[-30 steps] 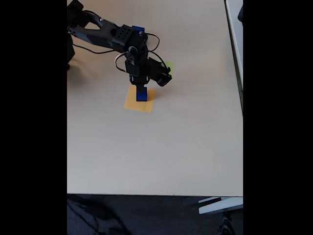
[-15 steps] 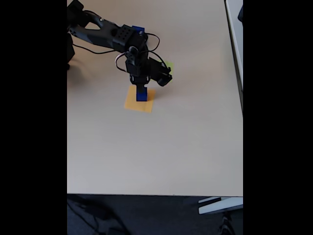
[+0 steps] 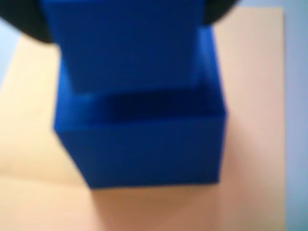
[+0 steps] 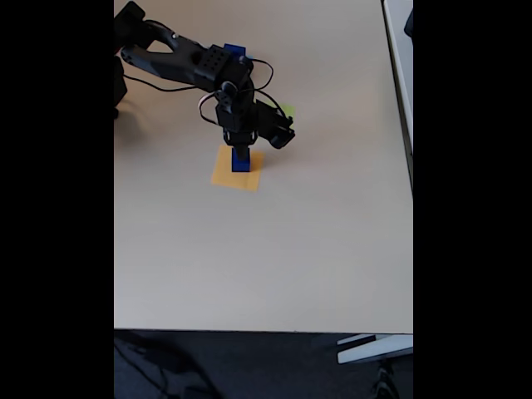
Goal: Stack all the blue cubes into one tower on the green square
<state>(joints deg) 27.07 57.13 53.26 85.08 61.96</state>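
Note:
In the wrist view a large blue cube point(image 3: 149, 149) stands on an orange-yellow square point(image 3: 250, 72). A smaller blue cube point(image 3: 127, 43) sits on or just above its top, close to the camera. My gripper point(image 3: 122, 19) flanks this upper cube with dark fingers at both top corners and looks shut on it. The fixed view shows the gripper point(image 4: 240, 150) pointing straight down over the small blue stack point(image 4: 240, 160) on the orange-yellow square point(image 4: 224, 176). A corner of the green square point(image 4: 288, 109) peeks out behind the gripper's body, to the upper right.
The arm's base point(image 4: 125, 58) is at the table's upper left in the fixed view. The pale table point(image 4: 274, 249) stretches wide toward the front edge and the right. A white object point(image 4: 399, 50) borders the table's right side.
The arm's upper links have barely moved. The blue stack stays in place on the orange-yellow square.

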